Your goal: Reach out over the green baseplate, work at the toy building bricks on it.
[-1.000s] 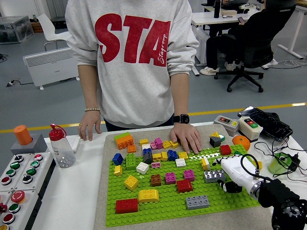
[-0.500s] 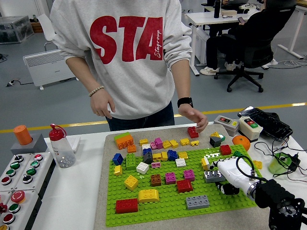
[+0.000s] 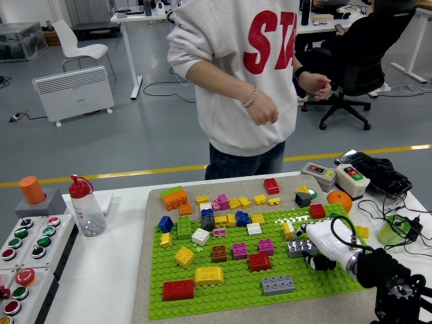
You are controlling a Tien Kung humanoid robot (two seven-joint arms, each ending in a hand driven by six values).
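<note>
The green baseplate [image 3: 236, 287] lies on a grey mat and carries several bricks. My right hand [image 3: 316, 248], white-backed with a black arm, comes in from the lower right and rests low over the plate's right side. It covers the right end of a grey brick [image 3: 297, 249]. A yellow brick [image 3: 289, 231] stands just beyond it. Another grey brick [image 3: 277, 285], a red brick [image 3: 259, 262] and a magenta brick [image 3: 239, 250] sit to the left. The person stands back from the far edge, both hands raised off the table.
Loose bricks line the mat's far edge, among them a red one [image 3: 271, 185] and an orange-green stack [image 3: 175, 198]. A bottle [image 3: 86, 206] and button panels [image 3: 27, 253] stand on the left. Switch boxes [image 3: 336, 177], an orange [image 3: 339, 200] and cables are on the right.
The person lifted both hands off the table, left a red brick on the mat's far edge and stepped right. My right hand stayed over the grey brick's end.
</note>
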